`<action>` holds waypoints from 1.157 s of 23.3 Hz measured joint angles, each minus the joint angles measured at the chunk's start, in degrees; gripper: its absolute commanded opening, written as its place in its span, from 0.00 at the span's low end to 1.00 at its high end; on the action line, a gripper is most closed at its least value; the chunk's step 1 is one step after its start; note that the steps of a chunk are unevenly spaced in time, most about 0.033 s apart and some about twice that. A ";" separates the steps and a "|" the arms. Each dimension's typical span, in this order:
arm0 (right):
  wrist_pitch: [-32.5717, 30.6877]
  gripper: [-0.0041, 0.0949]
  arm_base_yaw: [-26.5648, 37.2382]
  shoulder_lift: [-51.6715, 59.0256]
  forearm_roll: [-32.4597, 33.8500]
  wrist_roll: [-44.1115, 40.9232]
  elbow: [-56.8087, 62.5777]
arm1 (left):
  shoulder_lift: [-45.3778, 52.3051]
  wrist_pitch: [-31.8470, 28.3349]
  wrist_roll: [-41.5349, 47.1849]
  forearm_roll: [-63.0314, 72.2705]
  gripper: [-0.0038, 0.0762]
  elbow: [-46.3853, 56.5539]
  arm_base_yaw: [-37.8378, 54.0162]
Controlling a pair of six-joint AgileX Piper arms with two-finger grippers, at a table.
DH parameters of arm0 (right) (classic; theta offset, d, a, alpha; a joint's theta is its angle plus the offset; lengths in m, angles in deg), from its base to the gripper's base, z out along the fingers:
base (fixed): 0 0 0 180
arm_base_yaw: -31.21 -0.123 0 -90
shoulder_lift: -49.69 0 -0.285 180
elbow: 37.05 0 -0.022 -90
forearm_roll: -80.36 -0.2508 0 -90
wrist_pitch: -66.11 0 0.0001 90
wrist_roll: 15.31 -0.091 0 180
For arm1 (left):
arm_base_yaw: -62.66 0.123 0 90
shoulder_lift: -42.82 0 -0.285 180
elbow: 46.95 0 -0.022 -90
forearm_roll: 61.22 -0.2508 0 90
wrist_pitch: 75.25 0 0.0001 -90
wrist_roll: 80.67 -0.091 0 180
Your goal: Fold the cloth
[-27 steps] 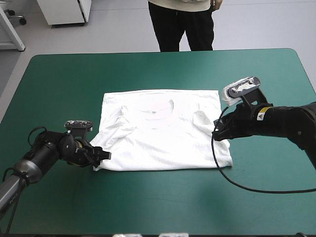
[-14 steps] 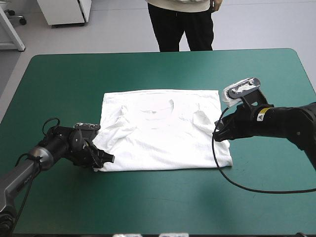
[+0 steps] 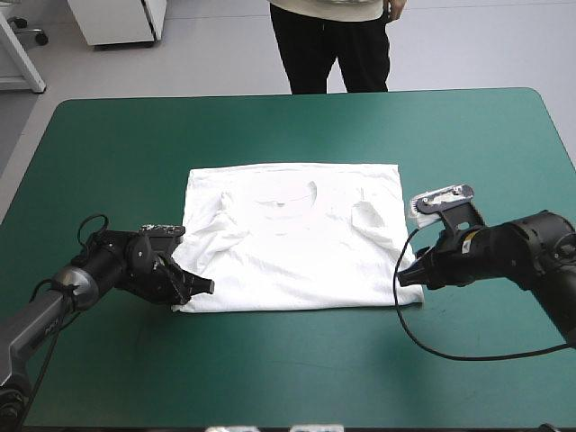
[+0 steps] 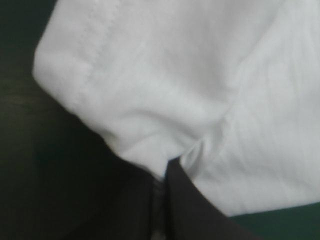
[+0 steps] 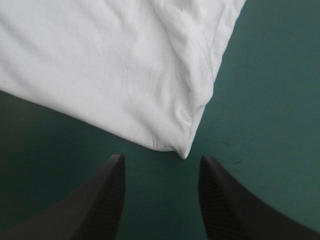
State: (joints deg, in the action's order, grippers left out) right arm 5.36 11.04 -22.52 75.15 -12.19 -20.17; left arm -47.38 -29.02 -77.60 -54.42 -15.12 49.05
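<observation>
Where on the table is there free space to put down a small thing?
Free: the teal-green strip between the T-shirt and the far edge of the table, and the near strip. Crowded: the T-shirt's near corners, at the left gripper and right gripper.

In the left wrist view the T-shirt (image 4: 200,75) is blurred and cut off; the 2 tips of the left gripper (image 4: 161,174) pinch its edge.
</observation>
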 measured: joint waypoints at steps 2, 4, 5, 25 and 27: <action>2.97 0.49 0.00 0.00 0.39 -0.73 3.52 | 0.00 0.00 0.00 0.00 0.04 0.00 0.00; 6.58 0.50 0.00 -0.35 0.53 -1.95 6.46 | 0.00 0.00 0.00 0.00 0.04 0.00 0.00; 8.07 0.52 0.00 -0.81 0.53 -2.39 7.91 | 0.00 0.00 0.00 0.02 0.04 0.00 0.00; 21.74 0.02 0.28 -12.81 3.66 -3.59 19.96 | 1.48 -1.30 0.20 -2.91 0.04 0.26 -0.19; 20.80 0.02 0.28 -10.91 2.74 -3.59 20.69 | 2.28 -1.38 0.24 -5.45 0.04 0.60 -0.13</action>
State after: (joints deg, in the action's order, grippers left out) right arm 26.16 11.32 -33.42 77.89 -15.78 0.52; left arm -45.10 -30.40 -77.36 -59.86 -14.52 48.92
